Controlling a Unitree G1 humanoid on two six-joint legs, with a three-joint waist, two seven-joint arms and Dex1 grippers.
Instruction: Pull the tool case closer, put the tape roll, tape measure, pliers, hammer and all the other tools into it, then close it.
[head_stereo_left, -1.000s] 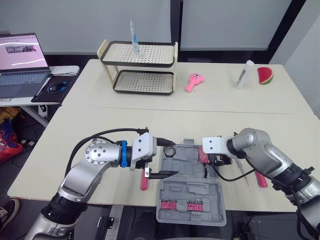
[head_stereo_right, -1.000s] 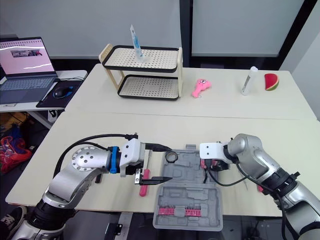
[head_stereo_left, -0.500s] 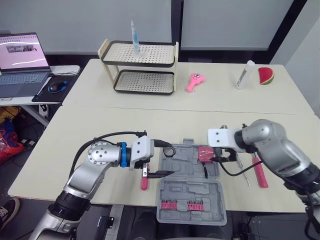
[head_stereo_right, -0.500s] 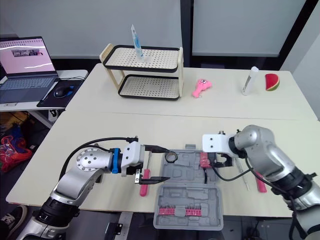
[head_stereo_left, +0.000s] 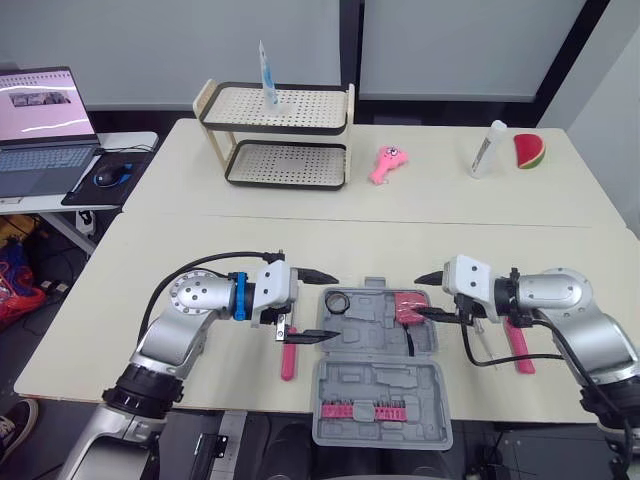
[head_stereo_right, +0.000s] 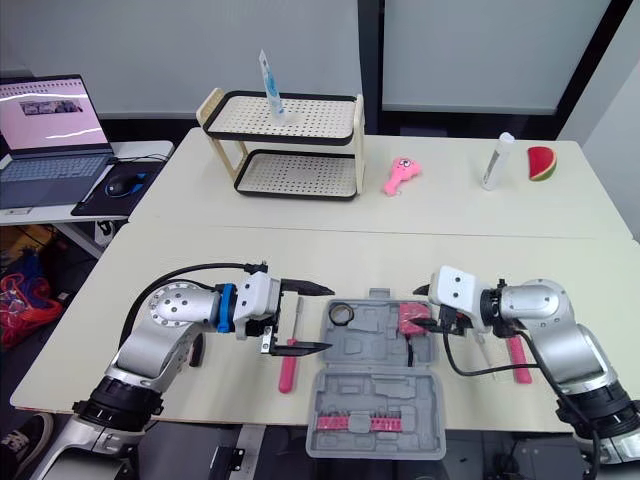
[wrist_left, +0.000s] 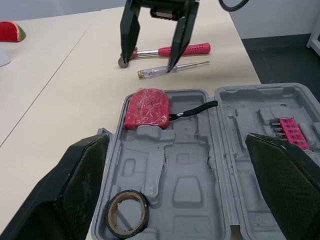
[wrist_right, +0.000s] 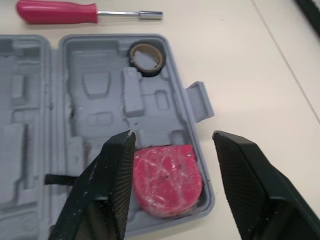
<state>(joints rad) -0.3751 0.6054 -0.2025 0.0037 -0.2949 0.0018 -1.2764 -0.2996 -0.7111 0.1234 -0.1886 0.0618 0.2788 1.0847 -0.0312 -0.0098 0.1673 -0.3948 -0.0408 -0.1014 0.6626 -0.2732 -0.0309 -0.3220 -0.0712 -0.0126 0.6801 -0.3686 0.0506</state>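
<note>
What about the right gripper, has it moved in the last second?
Yes. The right gripper has risen above the tool case, leaving the tape measure inside.

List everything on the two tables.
tool case: 1, grey, near edge
tape roll: 1, black, in case
tape measure: 1, red, in case
bit strip: 1, red, case's near half
screwdriver: 1, red, left of case
hammer: 1, red, right of case
thin screwdriver: 1, silver, beside hammer
rack: 1, black-cream, far table
tube: 1, white, on rack
toy: 1, pink, far table
bottle: 1, white, far table
watermelon slice: 1, red, far table
left gripper: black, open, by case
right gripper: black, open, by case
</note>
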